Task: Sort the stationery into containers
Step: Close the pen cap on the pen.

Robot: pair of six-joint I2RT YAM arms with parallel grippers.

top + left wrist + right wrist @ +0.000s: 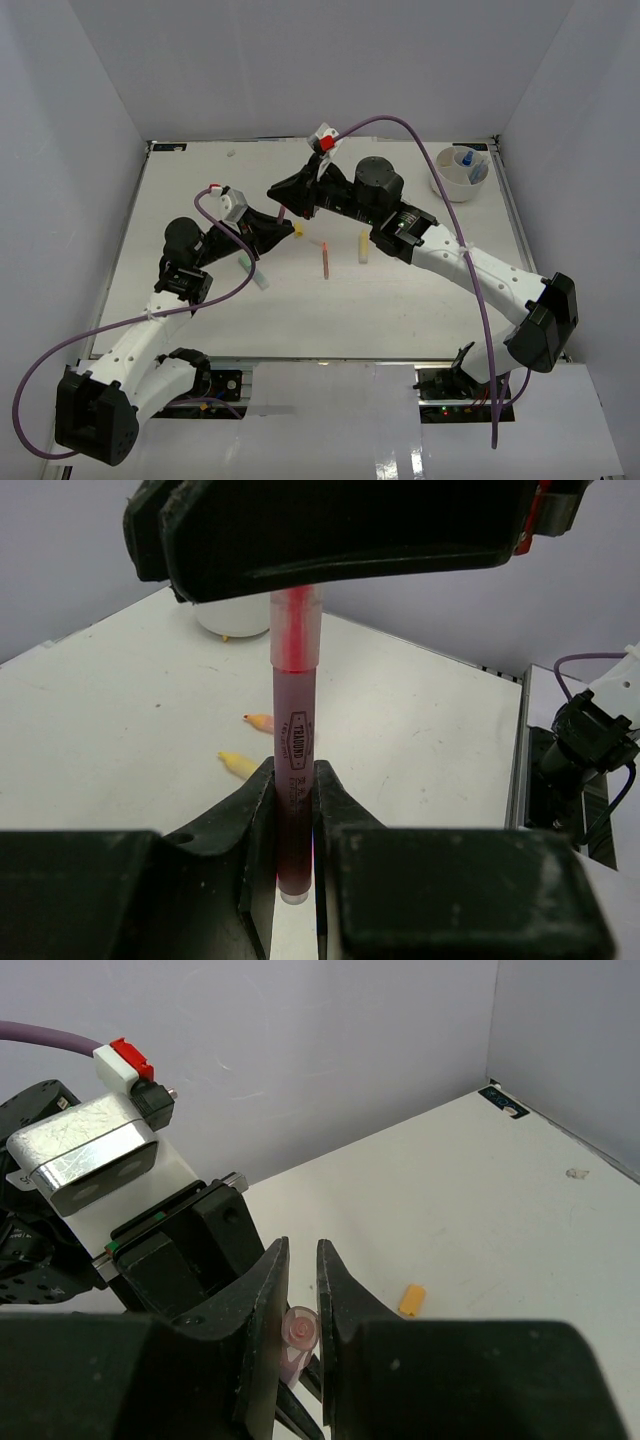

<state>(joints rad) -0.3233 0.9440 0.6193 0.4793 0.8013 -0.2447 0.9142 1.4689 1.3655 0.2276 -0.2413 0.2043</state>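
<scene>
Pink pen (294, 780): barrel clamped by left gripper (292, 810), capped end clamped by right gripper (302, 1300), held above white table (400, 310).

My left gripper (296, 810) and right gripper (302, 1305) meet tip to tip above the desk, both sets of fingers clamped tight.

White arm links (150, 345), black joints and claws, purple cables (480, 290), red-capped plug (130, 1060)
</scene>
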